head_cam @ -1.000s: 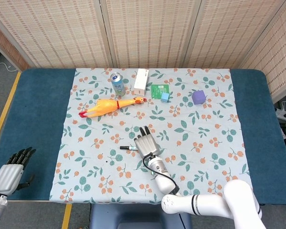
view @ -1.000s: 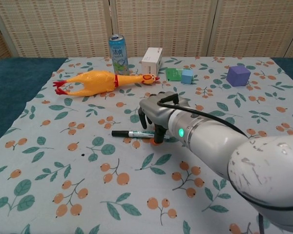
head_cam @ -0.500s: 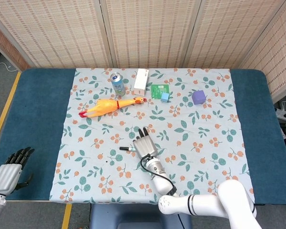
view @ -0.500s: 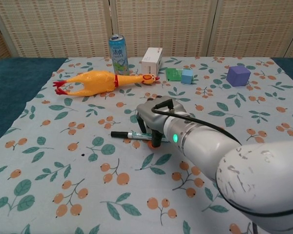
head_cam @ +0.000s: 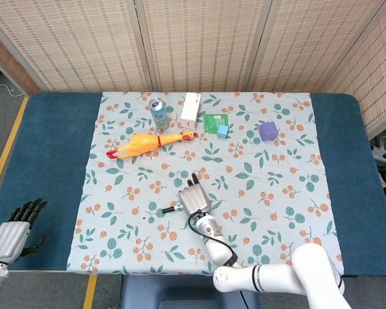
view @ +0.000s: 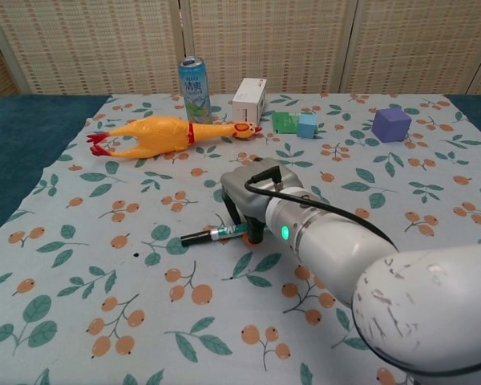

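Head view only: the left hand (head_cam: pixel 11 233) shows at the table's near left corner, off the floral cloth (head_cam: pixel 289 193), fingers loosely apart and holding nothing; the chest view does not reach it.
Chest view only: the marker (view: pixel 214 234) shows more of its length here; from above only its black cap end pokes out left of the hand.
Right hand: the right hand (view: pixel 251 200) sits near the middle of the cloth, fingers curled down over the marker's right end and gripping it; two fingertips stick out in the head view (head_cam: pixel 193 198).
Marker: a slim pen with a black cap, pale barrel and green band, lying slanted on the cloth, cap end towards the left.
Behind: rubber chicken (view: pixel 164 131), drink can (view: pixel 194 78), white box (view: pixel 249 99), green card (view: pixel 285 122), small blue cube (view: pixel 307 125), purple cube (view: pixel 391 123).
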Available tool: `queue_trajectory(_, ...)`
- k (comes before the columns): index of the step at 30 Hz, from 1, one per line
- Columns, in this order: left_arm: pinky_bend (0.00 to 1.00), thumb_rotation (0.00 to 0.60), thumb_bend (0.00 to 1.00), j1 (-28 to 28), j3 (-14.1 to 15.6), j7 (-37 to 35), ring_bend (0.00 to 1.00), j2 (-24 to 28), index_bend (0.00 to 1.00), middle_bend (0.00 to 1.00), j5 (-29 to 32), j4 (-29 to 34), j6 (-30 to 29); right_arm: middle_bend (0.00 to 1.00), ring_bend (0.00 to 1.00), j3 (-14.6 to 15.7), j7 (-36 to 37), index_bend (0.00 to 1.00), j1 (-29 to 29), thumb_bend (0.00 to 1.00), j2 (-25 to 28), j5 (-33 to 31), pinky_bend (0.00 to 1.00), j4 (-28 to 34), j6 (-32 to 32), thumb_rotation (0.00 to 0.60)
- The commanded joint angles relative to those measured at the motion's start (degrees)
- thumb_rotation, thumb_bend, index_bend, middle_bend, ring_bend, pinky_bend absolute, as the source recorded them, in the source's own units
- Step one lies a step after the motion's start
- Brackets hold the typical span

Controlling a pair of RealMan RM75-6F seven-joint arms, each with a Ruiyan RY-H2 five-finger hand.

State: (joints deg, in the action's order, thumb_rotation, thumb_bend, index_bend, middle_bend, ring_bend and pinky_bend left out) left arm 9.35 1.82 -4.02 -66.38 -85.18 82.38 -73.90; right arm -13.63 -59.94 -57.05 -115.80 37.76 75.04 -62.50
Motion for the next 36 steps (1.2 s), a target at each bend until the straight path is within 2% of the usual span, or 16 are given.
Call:
queue_trajectory(1,0.11,0.6,0.42,0.0,0.0,0.0,0.0,0.0,0.0,0.0,0.0,-0.1,0.0,0.62,0.32,0.9,1.9,0.76,0.6,0.29,0.6,2.8,0.15,0.6,-0.6,0.6)
queue_trajectory(8,0.11,0.6,0.42,-0.1,0.7,-1.5,0.0,-0.1,0.0,0.0,-2.9,0.0,-1.8,0.8,0.5,3.8,9.7,0.89,4.0,0.29,4.5,10.8,0.23,3.5,-0.9,0.6)
queue_trajectory(13,0.15,0.6,0.43,0.7,1.3,-4.3,0.0,-1.2,0.0,0.0,-5.9,-1.0,-2.4,0.82,0.53,4.2,13.5,0.89,5.4,0.28,8.8,13.7,0.24,5.6,0.2,0.6)
queue_trajectory(17,0.19,0.6,0.43,2.3,0.7,0.0,0.0,-2.8,0.0,0.0,-7.0,0.0,-1.6,0.82,0.53,3.3,14.6,0.89,5.5,0.29,11.7,13.8,0.24,7.5,1.8,0.6)
queue_trajectory(20,0.23,0.6,0.43,4.4,-0.6,6.8,0.01,-4.0,0.01,0.04,-6.7,3.7,0.5,0.82,0.53,2.5,15.5,0.89,5.2,0.29,12.7,13.9,0.24,8.3,2.5,0.6)
queue_trajectory(23,0.34,0.6,0.43,6.6,-2.7,14.9,0.14,-6.2,0.04,0.16,-6.0,6.6,1.9,0.82,0.53,2.1,15.8,0.89,4.8,0.29,12.6,13.9,0.24,8.5,3.2,0.6)
queue_trajectory(26,0.5,0.6,0.43,9.0,-5.0,22.0,0.3,-9.3,0.07,0.32,-4.5,8.5,3.6,0.82,0.53,1.6,16.1,0.89,4.4,0.29,12.1,13.8,0.24,8.7,3.3,0.6)
queue_trajectory(28,0.63,0.6,0.43,10.3,-6.5,25.6,0.44,-11.0,0.09,0.45,-2.7,9.2,4.9,0.82,0.53,1.4,16.2,0.89,4.1,0.29,11.7,13.8,0.24,8.8,3.3,0.6)
queue_trajectory(31,0.72,0.6,0.43,10.9,-7.0,27.1,0.55,-11.7,0.12,0.58,-1.6,9.3,5.5,0.82,0.53,1.3,16.2,0.89,4.1,0.28,11.6,13.7,0.24,8.8,3.3,0.6)
queue_trajectory(34,0.89,0.6,0.43,12.8,-8.9,31.0,0.76,-14.0,0.21,0.81,0.8,9.7,7.0,0.82,0.53,1.0,15.9,0.89,3.7,0.28,11.2,13.3,0.24,8.5,3.3,0.6)
queue_trajectory(36,0.94,0.6,0.43,14.3,-10.1,33.8,0.81,-16.6,0.26,0.87,2.6,10.3,7.9,0.82,0.53,1.2,15.4,0.89,3.5,0.29,10.4,12.9,0.24,7.3,3.3,0.6)
